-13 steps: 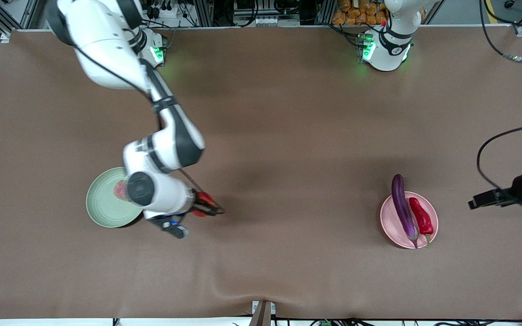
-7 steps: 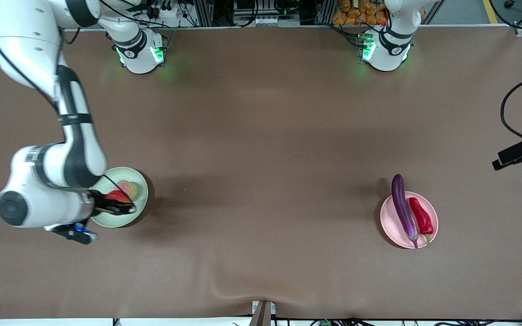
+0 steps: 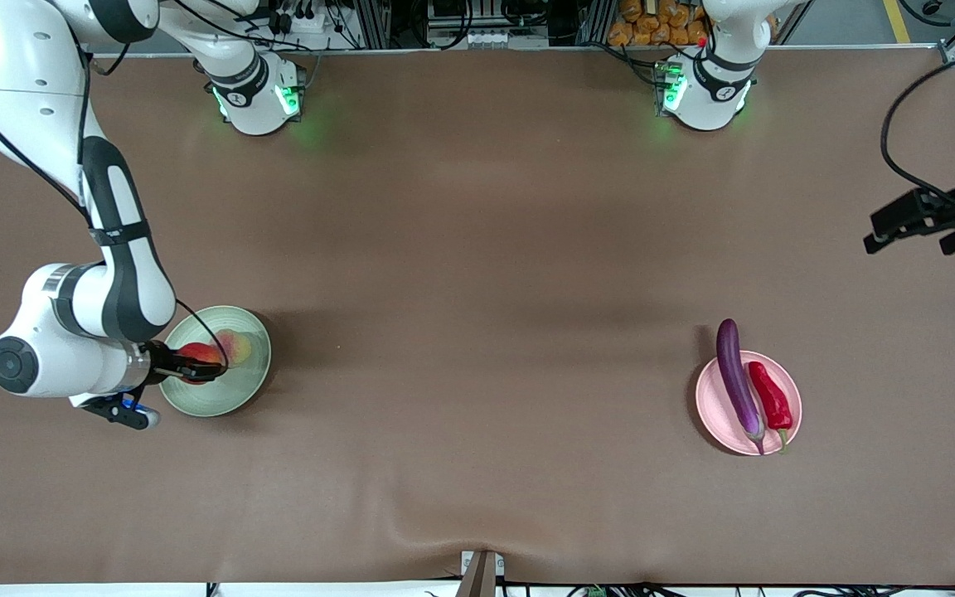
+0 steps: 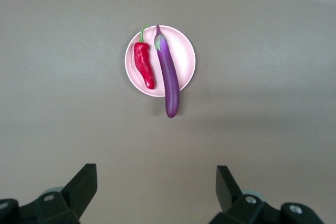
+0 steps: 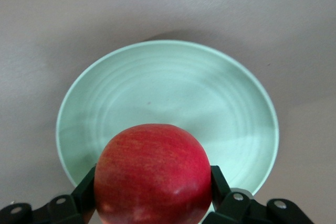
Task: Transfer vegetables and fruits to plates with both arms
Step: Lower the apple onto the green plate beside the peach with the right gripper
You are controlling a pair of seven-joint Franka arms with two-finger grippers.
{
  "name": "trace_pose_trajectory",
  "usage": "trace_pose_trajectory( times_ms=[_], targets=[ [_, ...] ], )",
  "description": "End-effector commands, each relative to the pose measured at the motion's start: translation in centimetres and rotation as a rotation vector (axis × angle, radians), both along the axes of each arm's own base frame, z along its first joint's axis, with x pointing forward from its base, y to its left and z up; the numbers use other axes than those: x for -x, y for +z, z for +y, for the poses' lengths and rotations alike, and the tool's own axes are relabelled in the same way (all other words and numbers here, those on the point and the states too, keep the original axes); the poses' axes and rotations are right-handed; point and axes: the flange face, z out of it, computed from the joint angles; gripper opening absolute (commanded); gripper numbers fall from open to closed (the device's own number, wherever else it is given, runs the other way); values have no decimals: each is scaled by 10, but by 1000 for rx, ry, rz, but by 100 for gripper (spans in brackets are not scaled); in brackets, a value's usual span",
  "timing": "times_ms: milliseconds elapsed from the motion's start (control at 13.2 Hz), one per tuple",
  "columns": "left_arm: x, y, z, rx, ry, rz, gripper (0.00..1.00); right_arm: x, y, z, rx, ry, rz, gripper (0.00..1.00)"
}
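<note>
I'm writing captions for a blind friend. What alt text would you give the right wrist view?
Seen from the wrist, the right gripper is shut on a round red apple, holding it over a pale mint green plate. The shallow, ridged plate sits on a plain brown table, and the part of it in view holds nothing.

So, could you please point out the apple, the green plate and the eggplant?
apple (image 5: pixel 153 174), right wrist view, middle of its red skin.
green plate (image 5: pixel 210 93), right wrist view, bare inner surface.
eggplant (image 3: pixel 735 377), front view, middle of its purple body.
</note>
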Motion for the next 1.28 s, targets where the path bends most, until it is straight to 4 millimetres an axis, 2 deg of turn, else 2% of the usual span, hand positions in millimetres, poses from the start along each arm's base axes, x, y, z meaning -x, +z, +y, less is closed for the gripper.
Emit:
trace_pose_trajectory(
  times_ms=[0,75,226,302,377,453,679,755,830,906,1057,1208],
  targets=[
    [21,-2,0,-69,20,15,100,9,3,-22,-14,12,-19,0],
    [29,-3,-3,-71,22,26,100,9,2,-20,-15,14,-19,0],
    [33,-9,6,-74,37,43,100,10,-3,-21,-16,19,-18,0],
    [35,-6,7,-73,39,38,100,10,-5,-24,-21,31,-17,12],
    [38,-2,5,-76,34,30,100,11,-10,-24,-25,29,-10,72],
    [38,-3,5,-76,37,30,100,11,-14,-23,-30,28,-4,100],
    [37,-4,0,-76,43,33,100,6,-5,-18,-30,36,-19,100],
    [37,-4,-2,-80,40,34,100,-1,9,-11,-32,47,-42,100],
    [38,-3,-1,-80,41,32,100,-9,27,-3,-37,58,-68,100],
    [40,-1,-1,-78,39,33,100,-20,55,5,-48,76,-92,100],
    [44,2,-5,-79,35,37,100,-37,113,6,-54,102,-115,100],
    [45,3,-6,-80,31,35,100,-40,167,10,-62,124,-102,100]
  ],
)
